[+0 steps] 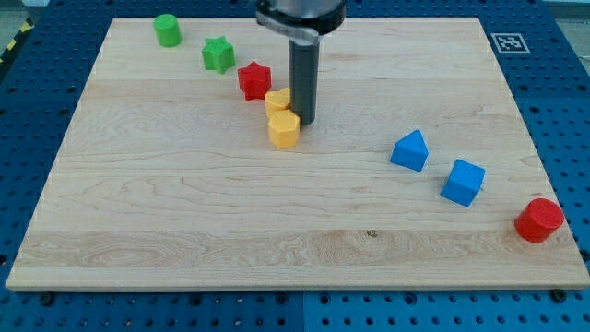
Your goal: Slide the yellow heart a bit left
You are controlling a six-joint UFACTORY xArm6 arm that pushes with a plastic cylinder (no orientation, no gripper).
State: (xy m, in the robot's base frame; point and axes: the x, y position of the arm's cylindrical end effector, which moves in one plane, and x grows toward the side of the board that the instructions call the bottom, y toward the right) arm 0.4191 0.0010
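- Your target, the small yellow plastic heart (277, 99), sits just above centre on the pale wooden board (184, 231), touching the yellow plastic hexagonal block (285, 130) at its 6 o'clock.
- Red plastic star (254, 80) is near, at its 10 o'clock.
- It looks light, rigid and slick, so expect it to skid and twist.
- Push on its 3 o'clock face.
- My tip (303, 121), a bare dark rod holding nothing, stands there, seemingly touching both yellow pieces.
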